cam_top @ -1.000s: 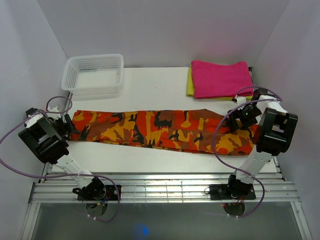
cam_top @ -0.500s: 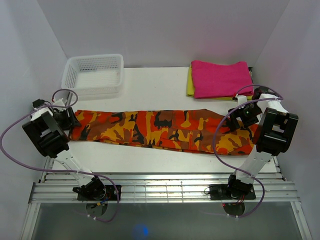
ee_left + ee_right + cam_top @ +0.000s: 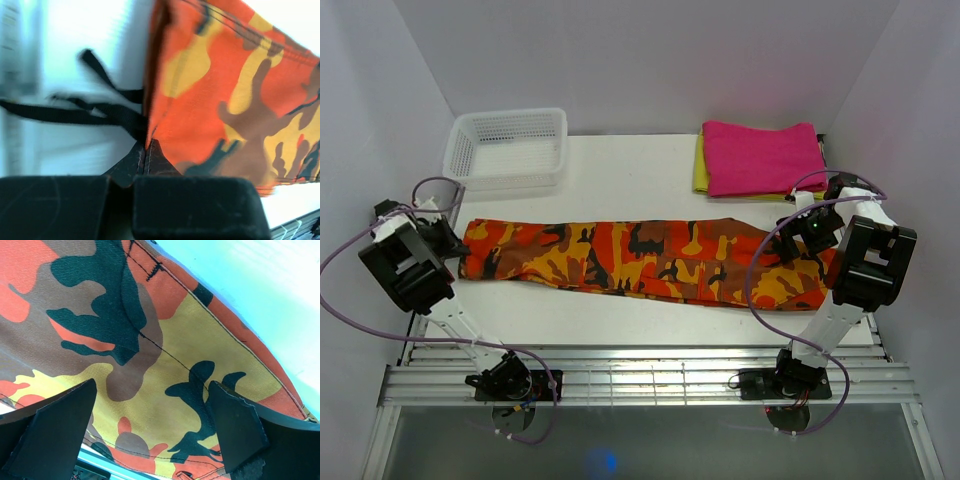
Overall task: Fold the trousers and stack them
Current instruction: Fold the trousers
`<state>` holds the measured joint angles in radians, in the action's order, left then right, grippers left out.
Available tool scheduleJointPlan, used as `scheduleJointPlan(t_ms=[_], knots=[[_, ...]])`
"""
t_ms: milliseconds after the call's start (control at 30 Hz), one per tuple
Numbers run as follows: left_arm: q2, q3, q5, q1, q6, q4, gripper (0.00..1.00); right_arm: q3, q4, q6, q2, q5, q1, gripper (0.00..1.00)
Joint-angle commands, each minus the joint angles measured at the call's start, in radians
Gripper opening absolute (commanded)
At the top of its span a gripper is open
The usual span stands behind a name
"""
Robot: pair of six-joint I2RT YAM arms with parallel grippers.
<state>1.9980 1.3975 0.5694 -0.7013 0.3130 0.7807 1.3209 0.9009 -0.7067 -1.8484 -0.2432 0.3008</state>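
Observation:
The trousers [image 3: 620,255], in orange, red, yellow and black camouflage, lie stretched out flat across the table from left to right. At their left end my left gripper [image 3: 453,243] is shut. In the left wrist view its tips [image 3: 147,146] meet on the very edge of the trousers [image 3: 225,90], beside black straps [image 3: 100,112]. My right gripper [image 3: 790,245] hovers over the right end. In the right wrist view it [image 3: 150,425] stands wide open with the trousers [image 3: 150,340] flat beneath and between the fingers.
A white mesh basket [image 3: 507,148] stands at the back left. A folded magenta-pink cloth [image 3: 763,158] lies on a yellow folded cloth [image 3: 700,170] at the back right. The table's [image 3: 620,185] near edge meets a metal rail by the arm bases.
The left gripper has shifted at the trousers' left end and closed from open to shut. The right arm has stayed in place, still open.

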Motion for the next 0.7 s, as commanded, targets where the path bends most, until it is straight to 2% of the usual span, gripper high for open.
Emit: scheduleJointPlan(t_ms=[0,167,267,333,400,500,667], knots=[[-0.016,0.151,0.029,-0.041,0.027,0.092,0.00,0.026,0.033,0.000,0.046,-0.036,-0.002,0.98],[-0.037,0.273,-0.017,-0.052,0.142,0.163,0.00,0.035,0.050,-0.010,0.054,-0.065,0.000,0.98],[-0.074,0.284,-0.032,-0.050,0.207,0.183,0.00,0.037,0.069,-0.014,0.057,-0.085,-0.002,0.96],[-0.111,0.284,-0.031,-0.043,0.236,0.201,0.00,0.043,0.104,-0.022,0.060,-0.105,0.000,0.90],[-0.145,0.273,-0.022,-0.026,0.251,0.228,0.00,0.046,0.128,-0.028,0.069,-0.120,0.001,0.90],[-0.218,0.244,0.003,0.031,0.247,0.271,0.00,0.052,0.171,-0.042,0.089,-0.137,0.012,0.90],[-0.338,0.184,0.030,0.218,0.150,0.313,0.00,0.092,0.237,-0.054,0.094,-0.156,0.050,0.90]])
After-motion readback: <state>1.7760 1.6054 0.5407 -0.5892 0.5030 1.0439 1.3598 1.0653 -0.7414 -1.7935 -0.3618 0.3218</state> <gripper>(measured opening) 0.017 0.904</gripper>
